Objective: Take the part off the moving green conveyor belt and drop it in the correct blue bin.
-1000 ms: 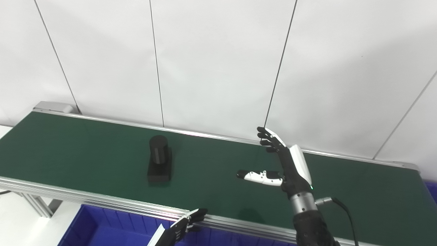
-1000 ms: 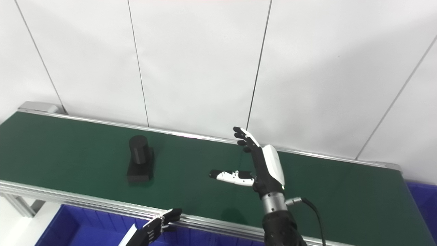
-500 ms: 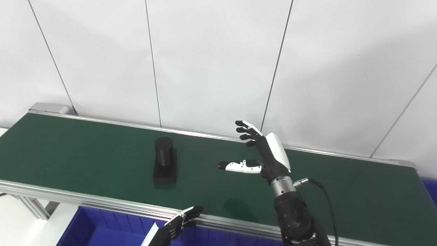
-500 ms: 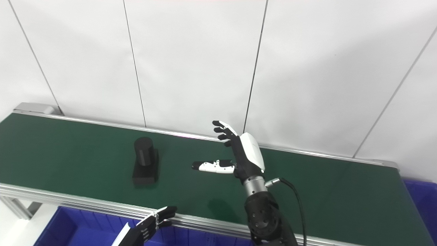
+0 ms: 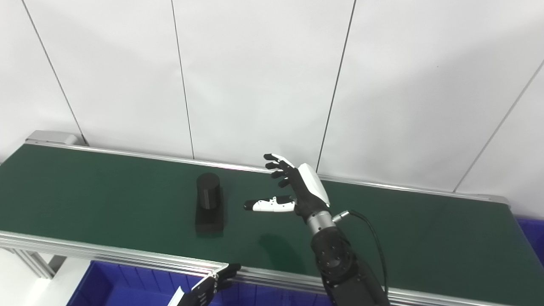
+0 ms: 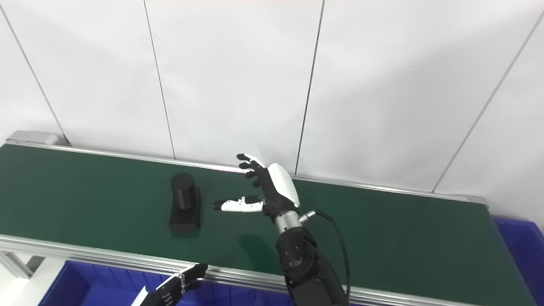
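A black part [image 5: 208, 205], an upright cylinder on a flat rectangular base, stands on the green conveyor belt [image 5: 85, 191] left of centre. My right hand [image 5: 293, 187] is open above the belt, fingers spread and thumb pointing left, a short gap to the right of the part and holding nothing. My left hand [image 5: 208, 285] is low at the bottom edge, in front of the belt's near rail, with its fingers loosely extended and empty. The part also shows in the right eye view [image 6: 185, 209].
A blue bin [image 5: 123, 289] lies below the belt's near rail at the bottom left. Another blue bin [image 6: 520, 250] shows past the belt's right end. Aluminium rails [image 5: 127, 260] border the belt; a white panel wall stands behind.
My right hand has moved left toward the part, staying open. The camera has shifted to the right. My left hand has stayed low in the picture.
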You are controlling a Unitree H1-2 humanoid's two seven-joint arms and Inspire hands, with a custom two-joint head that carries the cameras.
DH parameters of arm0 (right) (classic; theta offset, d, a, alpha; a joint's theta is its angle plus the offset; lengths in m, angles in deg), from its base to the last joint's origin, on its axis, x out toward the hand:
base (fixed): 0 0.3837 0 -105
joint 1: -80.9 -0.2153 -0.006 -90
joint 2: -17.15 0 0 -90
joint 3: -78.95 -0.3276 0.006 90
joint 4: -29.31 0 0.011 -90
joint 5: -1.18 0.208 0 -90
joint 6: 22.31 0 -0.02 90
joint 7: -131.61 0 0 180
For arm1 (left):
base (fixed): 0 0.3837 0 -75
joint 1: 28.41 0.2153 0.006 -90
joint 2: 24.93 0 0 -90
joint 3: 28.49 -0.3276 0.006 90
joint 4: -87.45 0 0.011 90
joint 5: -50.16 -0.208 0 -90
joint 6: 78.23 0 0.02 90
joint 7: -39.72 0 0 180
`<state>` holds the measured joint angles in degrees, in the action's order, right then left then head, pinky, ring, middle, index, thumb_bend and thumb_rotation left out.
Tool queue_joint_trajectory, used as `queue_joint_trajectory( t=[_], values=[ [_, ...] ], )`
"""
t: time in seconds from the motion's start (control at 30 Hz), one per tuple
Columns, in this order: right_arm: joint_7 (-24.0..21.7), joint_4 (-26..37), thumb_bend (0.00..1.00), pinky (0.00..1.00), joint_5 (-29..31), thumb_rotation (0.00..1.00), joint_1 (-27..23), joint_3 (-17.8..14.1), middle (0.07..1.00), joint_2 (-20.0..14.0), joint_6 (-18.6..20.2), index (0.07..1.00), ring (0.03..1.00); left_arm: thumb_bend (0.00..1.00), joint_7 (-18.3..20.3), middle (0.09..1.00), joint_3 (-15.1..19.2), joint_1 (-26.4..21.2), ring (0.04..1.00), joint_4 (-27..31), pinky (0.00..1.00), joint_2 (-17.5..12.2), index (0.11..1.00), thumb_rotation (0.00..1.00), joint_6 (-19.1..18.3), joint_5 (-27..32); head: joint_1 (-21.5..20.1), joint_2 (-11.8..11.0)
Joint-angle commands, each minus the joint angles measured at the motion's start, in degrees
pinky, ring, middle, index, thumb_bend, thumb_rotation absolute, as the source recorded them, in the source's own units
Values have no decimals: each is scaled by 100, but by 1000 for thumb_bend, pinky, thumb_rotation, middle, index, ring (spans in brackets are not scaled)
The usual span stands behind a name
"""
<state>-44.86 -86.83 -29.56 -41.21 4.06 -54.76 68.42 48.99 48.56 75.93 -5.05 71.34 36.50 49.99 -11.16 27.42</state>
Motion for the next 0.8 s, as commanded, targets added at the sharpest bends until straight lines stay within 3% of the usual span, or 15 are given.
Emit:
queue_joint_trajectory(
  t=[0.0,0.37,0.77],
  values=[
    [182,10,934,620,14,404,-343,32,795,127,-58,850,727,949,68,900,49,-11,897,228,856,35,845,250,218,78,5,9],
    [543,-1221,939,661,-80,429,-882,343,847,352,-225,857,788,963,162,877,79,34,870,246,828,133,834,266,219,4,68,26],
    [816,-2494,942,732,-7,391,-1523,592,872,498,-439,860,834,950,227,868,69,102,867,368,840,203,822,259,219,-22,179,57]
  ],
)
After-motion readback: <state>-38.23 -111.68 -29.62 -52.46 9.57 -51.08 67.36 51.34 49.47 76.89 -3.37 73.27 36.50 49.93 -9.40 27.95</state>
